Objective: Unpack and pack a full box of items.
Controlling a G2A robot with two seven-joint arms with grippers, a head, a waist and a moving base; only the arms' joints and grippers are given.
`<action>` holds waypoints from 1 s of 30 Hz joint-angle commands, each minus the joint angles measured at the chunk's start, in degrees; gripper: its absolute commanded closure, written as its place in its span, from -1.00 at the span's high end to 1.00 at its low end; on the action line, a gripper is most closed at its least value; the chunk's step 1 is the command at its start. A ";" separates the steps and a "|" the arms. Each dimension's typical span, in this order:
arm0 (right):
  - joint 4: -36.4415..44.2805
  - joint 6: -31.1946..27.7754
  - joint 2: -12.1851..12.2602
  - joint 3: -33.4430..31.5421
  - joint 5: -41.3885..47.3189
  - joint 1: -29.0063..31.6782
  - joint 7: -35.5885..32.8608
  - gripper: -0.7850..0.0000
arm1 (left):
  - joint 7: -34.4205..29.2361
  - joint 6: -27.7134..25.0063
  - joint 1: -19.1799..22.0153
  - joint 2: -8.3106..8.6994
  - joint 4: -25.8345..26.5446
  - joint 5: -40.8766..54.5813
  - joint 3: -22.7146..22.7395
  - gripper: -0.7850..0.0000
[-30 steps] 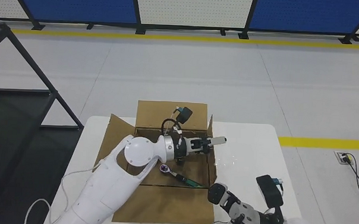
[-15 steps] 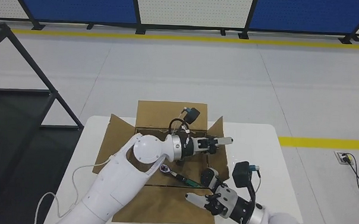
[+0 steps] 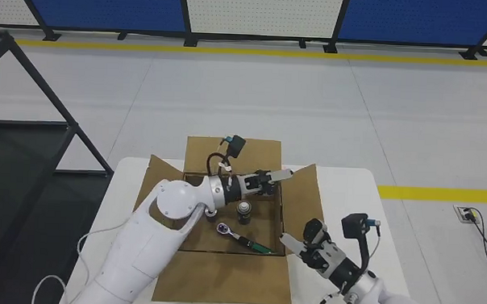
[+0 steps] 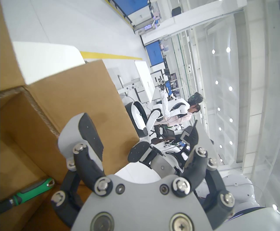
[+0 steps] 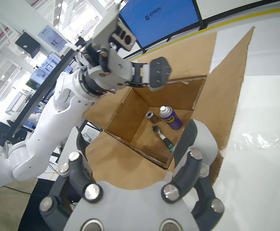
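Observation:
An open cardboard box sits on the white table. Inside lie a blue spray can, a metal socket and a ratchet wrench with a green handle. From above, the can and the ratchet rest on the box floor. My left gripper hovers open and empty over the box's far right corner, next to the right flap; it also appears as the left gripper. My right gripper is open at the box's near right corner, holding nothing.
All the box flaps are folded outward, the near flap covering the table's front middle. Bare table lies to the right of the box. A black metal frame stands off the table's left side.
The right flap has swung from upright to leaning outward. My left gripper pushed right, then drew back toward the box's far corner. My right gripper went over the near flap, then up to the near right corner.

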State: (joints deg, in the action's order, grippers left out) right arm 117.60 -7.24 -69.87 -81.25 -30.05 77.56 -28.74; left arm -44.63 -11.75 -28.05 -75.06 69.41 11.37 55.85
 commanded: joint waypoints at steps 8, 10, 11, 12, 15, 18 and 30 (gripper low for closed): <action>-3.23 0.05 0.14 -0.88 3.06 -1.18 -0.22 1.00 | 0.03 1.87 -18.90 6.33 19.28 -12.01 21.75 1.00; -3.45 -0.01 0.12 -0.69 3.63 -1.29 0.20 1.00 | 0.62 2.30 -22.98 7.17 22.42 -13.70 25.89 1.00; -3.57 -0.11 0.12 -0.65 3.82 -1.34 0.37 1.00 | 0.91 2.59 -24.75 7.49 23.73 -13.78 27.74 1.00; -3.71 -0.14 0.12 -0.62 4.05 -1.34 0.65 1.00 | 1.15 2.93 -26.39 7.76 24.80 -13.44 29.58 1.00; -4.24 -0.18 0.13 -0.40 4.22 -1.44 1.07 1.00 | 1.89 3.50 -30.28 8.42 27.11 -12.55 34.29 1.00; -4.65 0.08 0.10 0.16 4.21 -1.72 1.40 1.00 | 2.25 3.42 -33.00 8.84 28.45 -11.37 37.32 1.00; -6.53 2.69 -0.06 1.91 4.40 -3.78 2.53 1.00 | 3.28 4.30 -37.56 9.75 27.19 -11.68 40.36 1.00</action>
State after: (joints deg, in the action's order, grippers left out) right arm 111.36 -5.21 -69.93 -79.34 -25.30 73.94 -26.49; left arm -41.53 -7.59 -65.24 -65.37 96.91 -0.52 95.96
